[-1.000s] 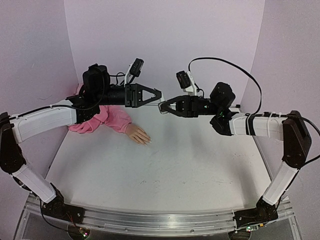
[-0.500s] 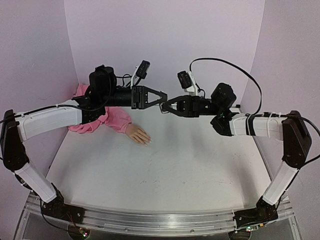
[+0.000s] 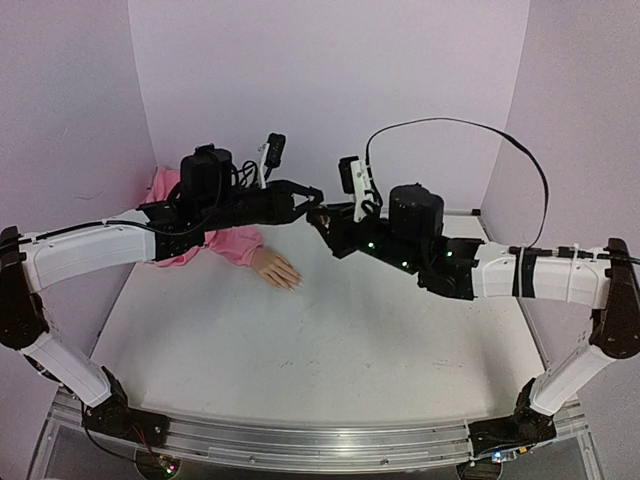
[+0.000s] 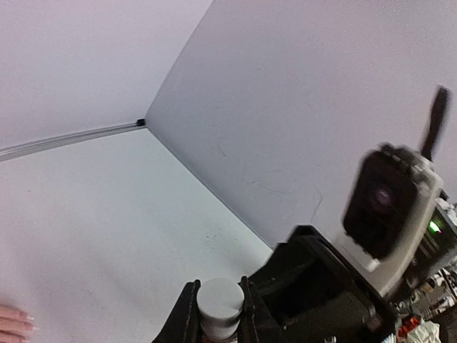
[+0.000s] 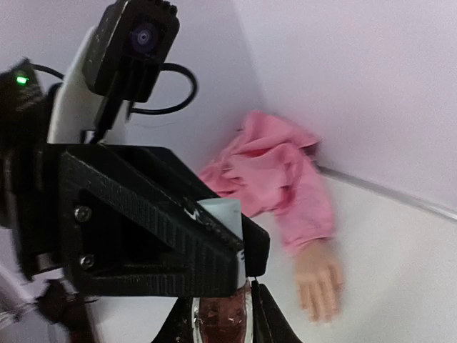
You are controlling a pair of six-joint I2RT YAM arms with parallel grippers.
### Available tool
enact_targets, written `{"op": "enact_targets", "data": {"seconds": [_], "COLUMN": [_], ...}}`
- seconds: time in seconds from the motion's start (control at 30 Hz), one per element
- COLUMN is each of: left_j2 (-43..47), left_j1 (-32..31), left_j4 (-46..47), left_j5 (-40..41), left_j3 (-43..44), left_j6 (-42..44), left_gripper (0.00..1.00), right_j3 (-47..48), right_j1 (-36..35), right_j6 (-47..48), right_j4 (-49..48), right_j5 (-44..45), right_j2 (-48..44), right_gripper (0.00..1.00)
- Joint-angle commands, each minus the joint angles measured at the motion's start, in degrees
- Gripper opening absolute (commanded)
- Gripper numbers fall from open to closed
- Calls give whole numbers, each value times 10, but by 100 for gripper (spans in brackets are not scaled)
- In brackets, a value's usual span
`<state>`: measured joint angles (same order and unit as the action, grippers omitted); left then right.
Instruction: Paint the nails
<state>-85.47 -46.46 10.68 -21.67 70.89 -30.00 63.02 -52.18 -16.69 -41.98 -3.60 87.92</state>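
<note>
Where the arms are bolted: both bases sit at the near edge of the table (image 3: 350, 350), the left arm on the left and the right arm on the right.
Table: white, with faint scuffs in the middle.
Model hand (image 3: 277, 270): flesh-coloured, lying flat on the left half of the table, fingers pointing near and to the right.
Nails (image 3: 295, 285): tiny pale tips resting on the table, below the grippers and apart from them; too small to tell if any are painted.
Left gripper (image 3: 303, 199): raised above the table, reaching in from the left, its fingers (image 4: 187, 321) pressed against both sides of the cap (image 4: 220, 300).
Right gripper (image 3: 322, 217): reaching in from the right, tip to tip with the left one, its fingers (image 5: 264, 325) clamped on the bottle (image 5: 221, 321) below the cap.
Bottle: small, with pinkish-red contents.
Cap: white and round.
Sleeve (image 3: 225, 243): pink cloth running from the wrist to a bunch in the far left corner, partly hidden by the left arm.
Walls (image 3: 330, 80): plain pale lilac.
</note>
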Motion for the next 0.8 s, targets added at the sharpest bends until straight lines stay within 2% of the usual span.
{"op": "enact_targets", "data": {"seconds": [0.0, 0.03, 0.2, 0.23, 0.37, 0.43, 0.53, 0.63, 0.7, 0.77], "left_j2": [18, 16, 21, 24, 49, 66, 80, 87, 87, 80], "left_j1": [-24, -25, -24, -24, -20, -14, 3, 27, 38, 39], "left_j4": [-76, -81, -87, -87, -87, -86, -75, -38, -17, -2], "left_j5": [130, 129, 108, 102, 78, 57, 11, -54, -89, -118], "left_j3": [14, 19, 21, 18, 0, -9, -21, -31, -31, -23], "left_j6": [-18, -19, -12, -12, -8, -5, -5, -13, -16, -12], "left_gripper": [0, 0, 0, 3, 45, 56, 68, 78, 79, 78], "right_j3": [22, 30, 50, 50, 39, 37, 46, 43, 42, 39], "right_j1": [-29, -30, -30, -28, -4, 17, 55, 105, 115, 117], "right_j6": [172, 185, 197, 197, 181, 173, 138, 67, 16, -41], "right_j4": [8, 3, -4, -4, 12, 32, 67, 47, 6, -55], "right_j5": [515, 511, 381, 352, 162, 25, -186, -373, -472, -527], "right_j2": [20, 26, 44, 44, 28, 17, 14, 14, 18, 21], "right_gripper": [0, 0, 0, 0, 0, 0, 0, 0, 0, 0]}}
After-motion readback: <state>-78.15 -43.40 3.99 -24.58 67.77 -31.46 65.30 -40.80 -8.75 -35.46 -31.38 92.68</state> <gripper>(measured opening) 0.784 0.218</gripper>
